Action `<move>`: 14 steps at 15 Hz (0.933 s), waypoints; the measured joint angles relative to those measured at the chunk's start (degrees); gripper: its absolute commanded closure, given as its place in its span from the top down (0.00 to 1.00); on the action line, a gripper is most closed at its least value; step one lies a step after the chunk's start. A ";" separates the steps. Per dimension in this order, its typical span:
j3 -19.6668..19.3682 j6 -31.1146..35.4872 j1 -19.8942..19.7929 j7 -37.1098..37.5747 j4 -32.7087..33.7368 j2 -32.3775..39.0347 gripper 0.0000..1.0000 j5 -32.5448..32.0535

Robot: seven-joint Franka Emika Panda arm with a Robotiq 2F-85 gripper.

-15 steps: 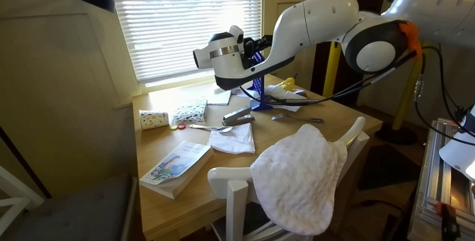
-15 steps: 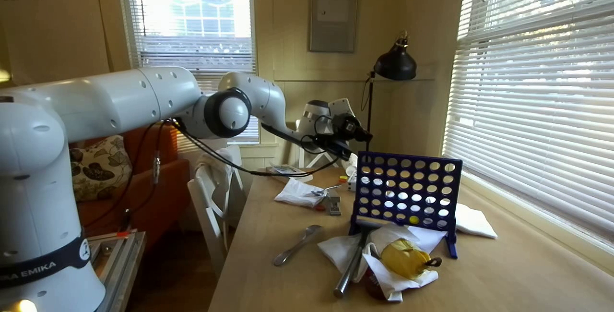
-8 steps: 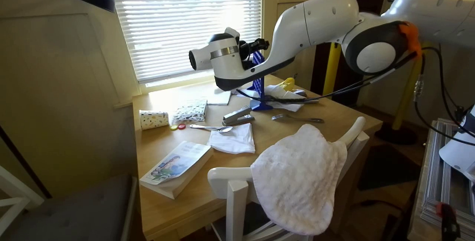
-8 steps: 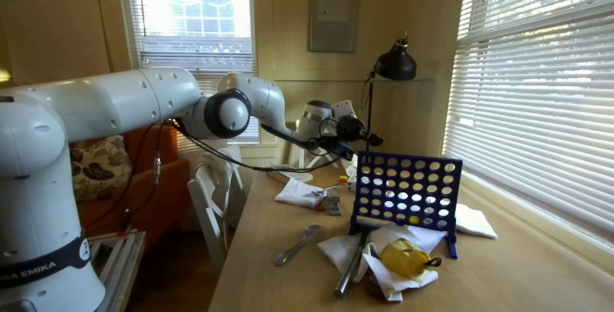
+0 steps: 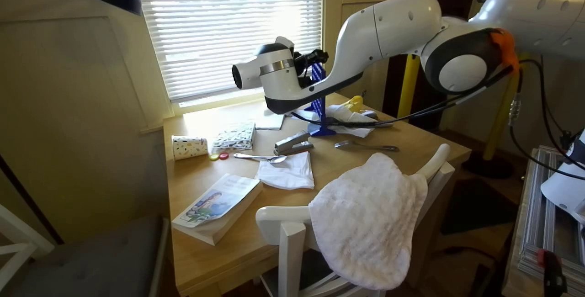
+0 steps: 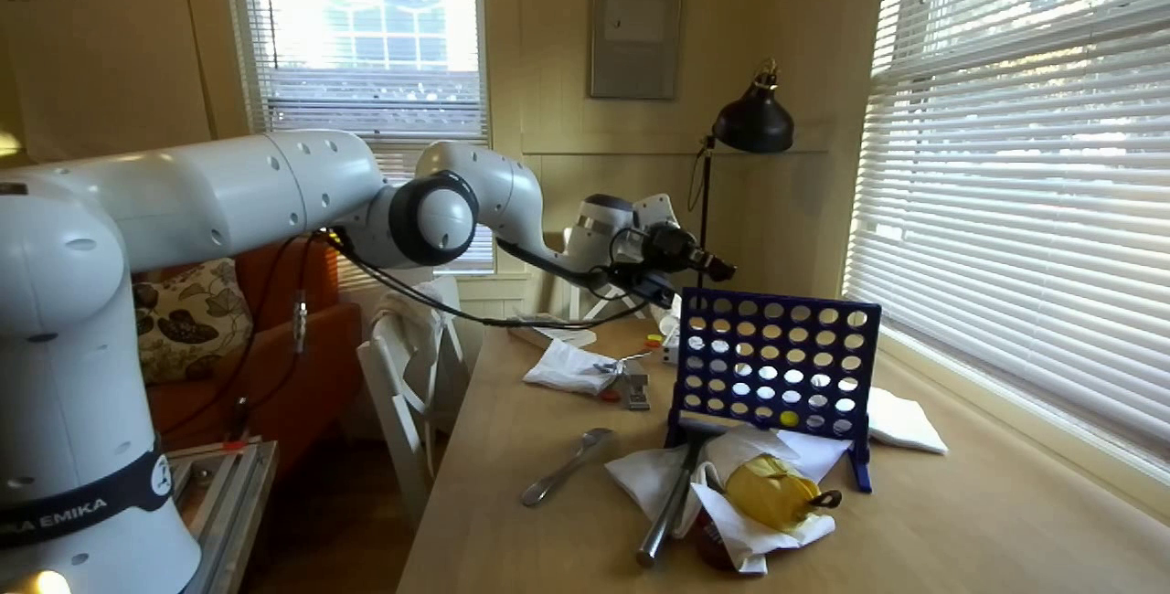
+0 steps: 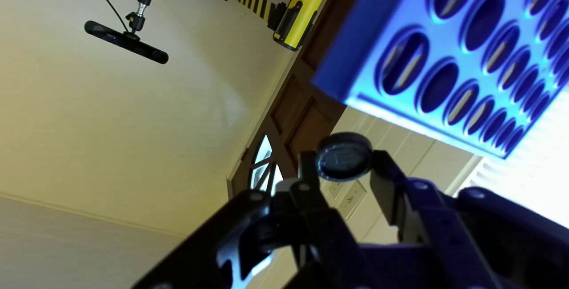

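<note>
The hand (image 7: 343, 162) pinches a dark round disc (image 7: 345, 157) between its fingertips, raised over the worktop (image 6: 494, 503), near a top corner of the blue game rack (image 6: 782, 365) but apart from it. Compared with a second ago, the hand has turned and come slightly lower; everything beneath lies unchanged. The rack, standing toward the window-side edge, carries a yellow disc (image 6: 789, 418) in its bottom row. By the lamp-side edge, a speckled cup (image 5: 189, 147) lies sideways near a patterned box (image 5: 234, 137), their insides hidden.
</note>
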 measured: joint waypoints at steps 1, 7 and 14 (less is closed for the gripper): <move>-0.10 -0.24 0.11 0.00 0.00 0.21 0.10 0.00; -0.86 -0.98 0.27 -1.16 2.38 2.61 0.10 0.00; -2.65 -9.68 1.75 -0.27 2.15 2.64 0.10 0.01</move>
